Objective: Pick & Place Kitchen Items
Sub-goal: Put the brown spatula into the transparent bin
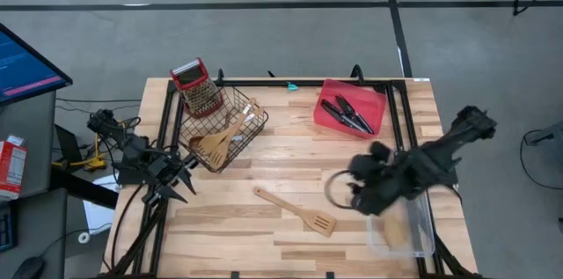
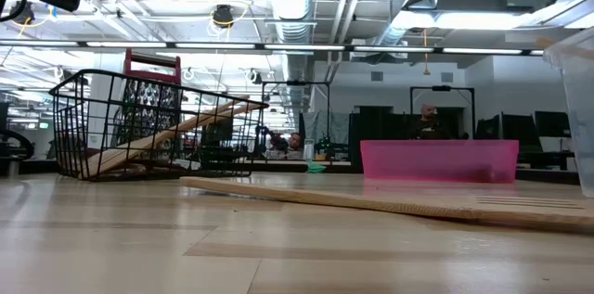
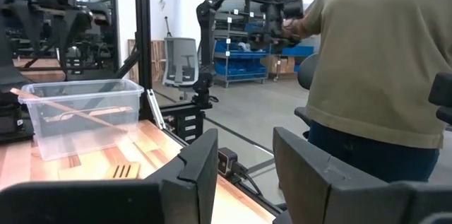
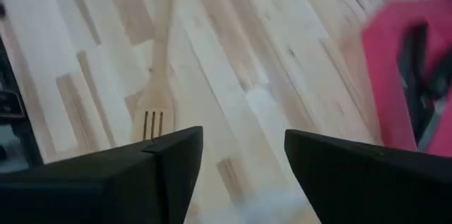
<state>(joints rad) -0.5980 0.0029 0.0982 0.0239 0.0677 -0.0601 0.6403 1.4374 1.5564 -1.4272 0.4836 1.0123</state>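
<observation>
Ahead of the right jaws [image 4: 244, 164], apart, lies the slotted spatula [image 4: 157, 75].

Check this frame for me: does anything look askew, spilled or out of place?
Mostly tidy. The black wire basket sits skewed to the table edges, with a red-handled grater against its far corner. One slotted wooden spatula lies loose on the bare table, outside the basket, red tray and clear bin. Nothing spilled or visibly damaged.

Bright overhead light, blurred right wrist view
</observation>
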